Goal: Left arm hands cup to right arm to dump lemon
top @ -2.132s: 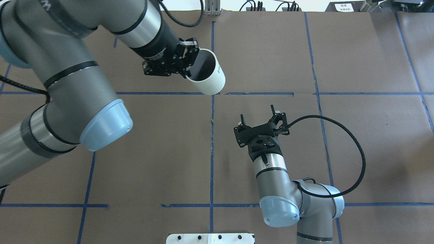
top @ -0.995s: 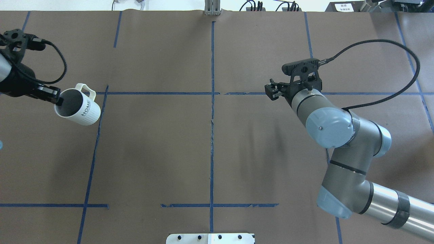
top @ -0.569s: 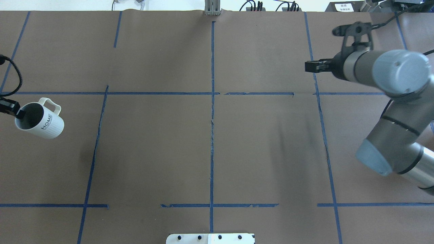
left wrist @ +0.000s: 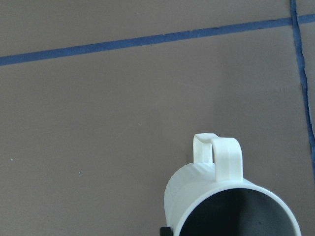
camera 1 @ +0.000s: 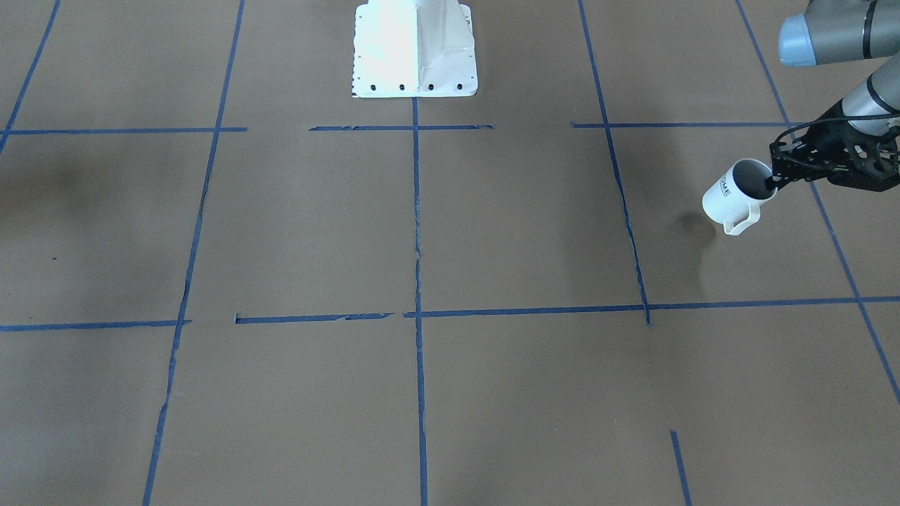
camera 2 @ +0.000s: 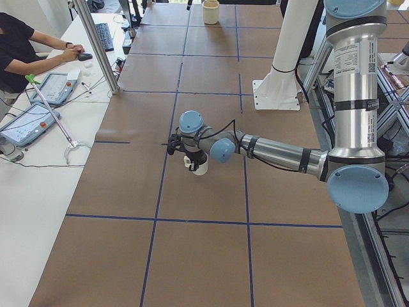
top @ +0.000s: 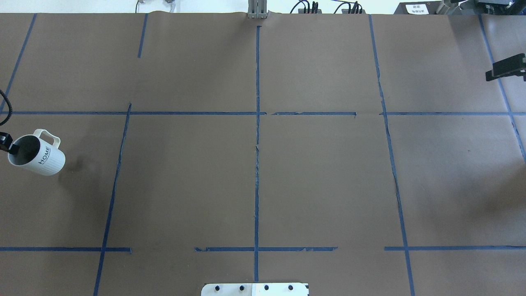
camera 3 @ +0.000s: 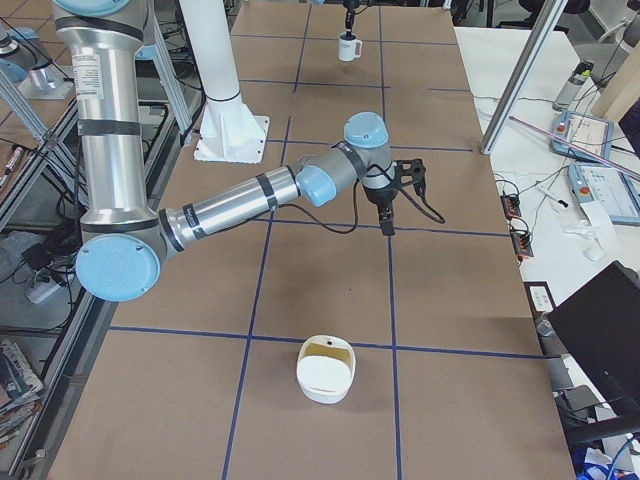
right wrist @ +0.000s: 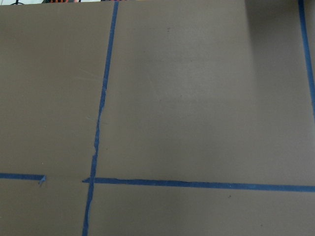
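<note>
The white ribbed "HOME" cup (top: 39, 155) hangs tilted above the table at its far left. My left gripper (top: 9, 147) is shut on the cup's rim, one finger inside. The front-facing view shows the cup (camera 1: 735, 195), the left gripper (camera 1: 775, 180) and the cup's shadow on the table. The left wrist view shows the cup's handle (left wrist: 224, 157) and dark inside. No lemon shows. My right gripper (top: 490, 75) is at the table's far right edge, empty, and its fingers are wide open. It points downward in the exterior right view (camera 3: 389, 226).
A white bowl (camera 3: 325, 372) with a yellowish inside sits on the table's right end; it also shows in the exterior left view (camera 2: 211, 11). The white robot base (camera 1: 415, 49) stands at the table's edge. Blue tape lines grid the brown table. An operator (camera 2: 19, 45) sits at a side desk.
Both arms have swung outward. The left gripper carried the cup further left and nearer to me. The right arm pulled back to the right, so only its fingertips remain in the overhead view.
</note>
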You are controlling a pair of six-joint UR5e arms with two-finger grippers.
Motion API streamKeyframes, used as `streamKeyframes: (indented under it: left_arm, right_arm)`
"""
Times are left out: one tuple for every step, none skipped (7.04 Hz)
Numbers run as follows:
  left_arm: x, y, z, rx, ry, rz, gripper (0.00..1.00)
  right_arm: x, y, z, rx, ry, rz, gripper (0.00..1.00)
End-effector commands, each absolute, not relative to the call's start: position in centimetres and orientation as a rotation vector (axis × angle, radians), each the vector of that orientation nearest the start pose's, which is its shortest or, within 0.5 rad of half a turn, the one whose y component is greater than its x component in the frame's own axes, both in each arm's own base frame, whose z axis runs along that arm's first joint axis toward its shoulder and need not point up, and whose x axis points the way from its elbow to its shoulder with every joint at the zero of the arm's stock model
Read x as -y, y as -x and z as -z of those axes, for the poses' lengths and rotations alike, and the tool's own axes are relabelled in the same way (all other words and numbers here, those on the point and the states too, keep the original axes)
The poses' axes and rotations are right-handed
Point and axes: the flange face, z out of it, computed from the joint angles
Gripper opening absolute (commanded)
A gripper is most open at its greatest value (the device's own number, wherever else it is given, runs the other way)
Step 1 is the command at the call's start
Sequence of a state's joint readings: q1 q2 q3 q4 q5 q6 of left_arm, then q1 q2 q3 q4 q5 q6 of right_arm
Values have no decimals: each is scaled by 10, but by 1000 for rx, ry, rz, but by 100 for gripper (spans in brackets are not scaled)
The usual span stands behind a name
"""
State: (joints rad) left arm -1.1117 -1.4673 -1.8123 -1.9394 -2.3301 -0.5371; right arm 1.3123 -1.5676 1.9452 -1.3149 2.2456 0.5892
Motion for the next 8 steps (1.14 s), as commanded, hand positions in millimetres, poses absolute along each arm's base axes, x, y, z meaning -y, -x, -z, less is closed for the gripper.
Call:
streamKeyframes:
  left_arm:
    - [451, -151, -563, -880, -47, -79, 0]
    - [453, -152, -573, -872, -36, -71, 0]
    - [453, -153, -588, -864, -16, -70, 2]
    - [453, -152, -582, -881, -42, -74, 16]
    - [453, -153, -586, -878, -38, -77, 99]
    - [454, -152, -569, -892, -61, -83, 100]
    - [452, -144, -527, -912, -134, -92, 100]
    - [463, -103, -518, -913, -189, -23, 100]
  right_arm:
    - [459, 18, -480, 896, -250, -45, 100]
    - [456, 18, -483, 894, -243, -43, 100]
    - [455, 19, -484, 894, -241, -42, 100]
    - [455, 19, -484, 894, -240, -41, 100]
    - [455, 19, -484, 894, -240, -41, 100]
    - [455, 20, -483, 896, -241, -40, 100]
    - [452, 16, -489, 895, -234, -48, 100]
    - [447, 7, -496, 899, -242, -25, 100]
